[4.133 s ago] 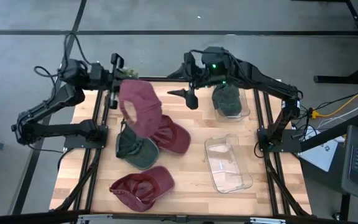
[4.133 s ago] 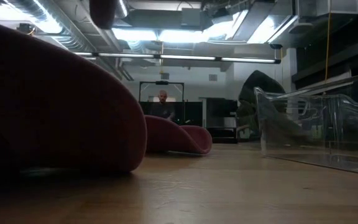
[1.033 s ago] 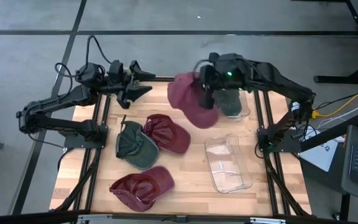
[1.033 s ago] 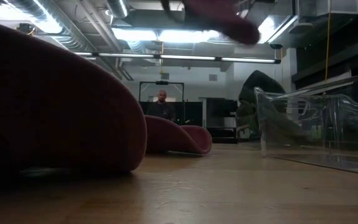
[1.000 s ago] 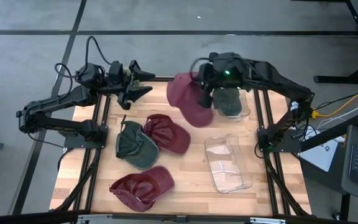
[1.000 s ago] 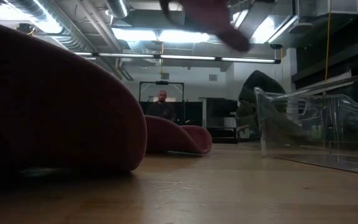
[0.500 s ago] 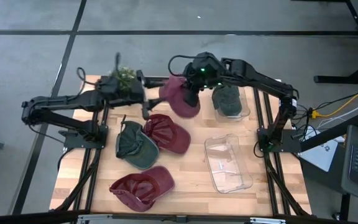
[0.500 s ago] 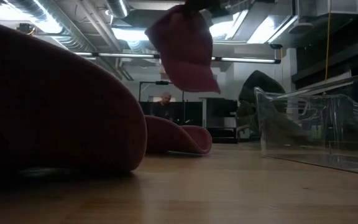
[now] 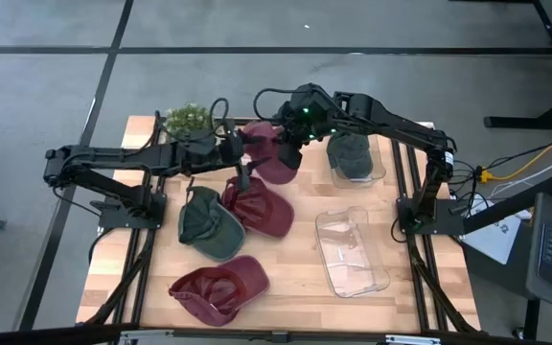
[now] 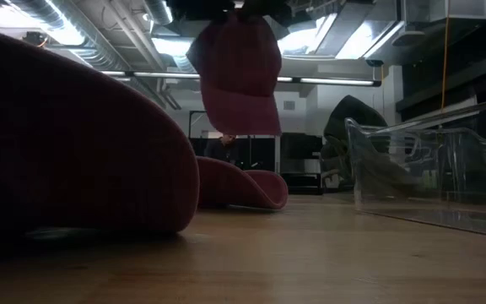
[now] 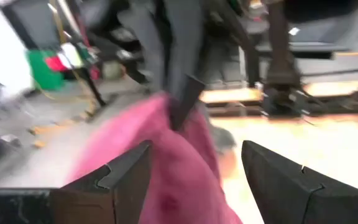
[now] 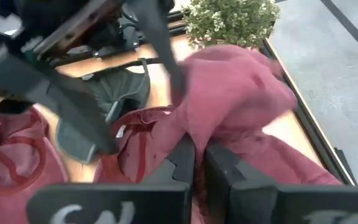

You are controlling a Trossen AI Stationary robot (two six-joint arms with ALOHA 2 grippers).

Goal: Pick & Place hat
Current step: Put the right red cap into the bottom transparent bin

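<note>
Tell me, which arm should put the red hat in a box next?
Probably the right arm. Its hand is shut on the hanging red hat and the clear boxes sit on its side. The left hand is open, only reaching toward the hat.

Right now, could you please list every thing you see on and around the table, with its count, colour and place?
Held maroon fabric cap: one, maroon, hanging above the table's far middle.
Maroon caps on the wood: two, one at centre, one at the near edge.
Dark green caps: two, one beside the centre maroon cap, one inside the far clear bin.
Empty clear plastic bin: one, transparent, right side.
Small green plant: one, far left corner.
Right gripper: shut on the held cap.
Left gripper: open, at the held cap.
</note>
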